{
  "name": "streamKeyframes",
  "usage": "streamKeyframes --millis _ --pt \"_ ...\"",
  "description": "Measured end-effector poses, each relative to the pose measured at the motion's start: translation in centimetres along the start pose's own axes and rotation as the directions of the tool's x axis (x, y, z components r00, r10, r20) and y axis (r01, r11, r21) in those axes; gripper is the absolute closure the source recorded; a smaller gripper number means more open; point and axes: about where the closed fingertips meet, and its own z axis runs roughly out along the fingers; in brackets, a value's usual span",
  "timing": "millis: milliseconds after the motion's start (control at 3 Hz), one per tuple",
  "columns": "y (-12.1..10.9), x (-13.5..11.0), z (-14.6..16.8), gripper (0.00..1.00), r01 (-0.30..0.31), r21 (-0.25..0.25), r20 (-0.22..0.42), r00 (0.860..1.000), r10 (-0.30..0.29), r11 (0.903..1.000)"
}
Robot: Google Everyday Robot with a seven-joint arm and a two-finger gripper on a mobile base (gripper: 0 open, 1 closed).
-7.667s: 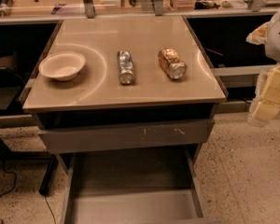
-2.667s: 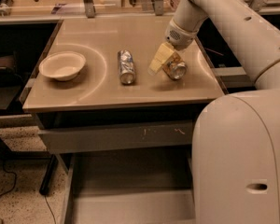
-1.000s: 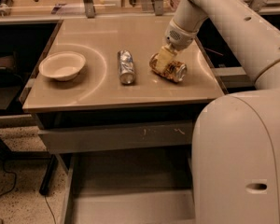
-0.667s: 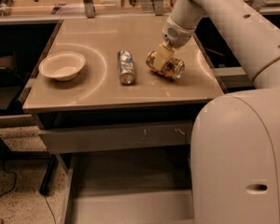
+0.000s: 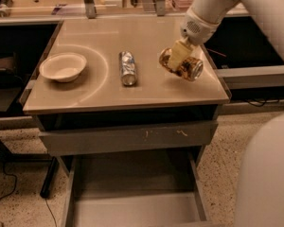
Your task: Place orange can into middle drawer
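At the right of the frame, over the right part of the worktop (image 5: 99, 91), the gripper (image 5: 176, 63) reaches down from a white arm (image 5: 213, 4) that enters from the upper right. Its pale fingers (image 5: 178, 56) are closed on the orange can (image 5: 191, 69), one finger lying across the can's upper side. The can is on its side and tilted, shiny end towards the lower right; whether it touches the worktop cannot be told. A slim silver can (image 5: 128, 67) lies near the frame's centre, well apart from the orange one, and a white bowl (image 5: 63, 66) sits at the left. Below the worktop is a shut grey drawer front (image 5: 128, 137) with small orange scratches. At the bottom of the frame the middle drawer (image 5: 132, 207) stands pulled out.
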Motion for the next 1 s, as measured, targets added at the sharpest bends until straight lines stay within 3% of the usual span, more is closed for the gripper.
streamKeyframes --millis 333,667,1000 --pt "3.7 4.3 -1.3 1.0 -0.051 -0.034 -0.002 0.999 0.051 0.9981" --pt "3.7 4.3 -1.3 1.0 -0.051 -0.034 -0.002 0.999 0.051 0.9981" --pt "6.6 5.7 -1.8 1.0 -0.064 -0.048 -0.02 0.998 0.063 0.9968"
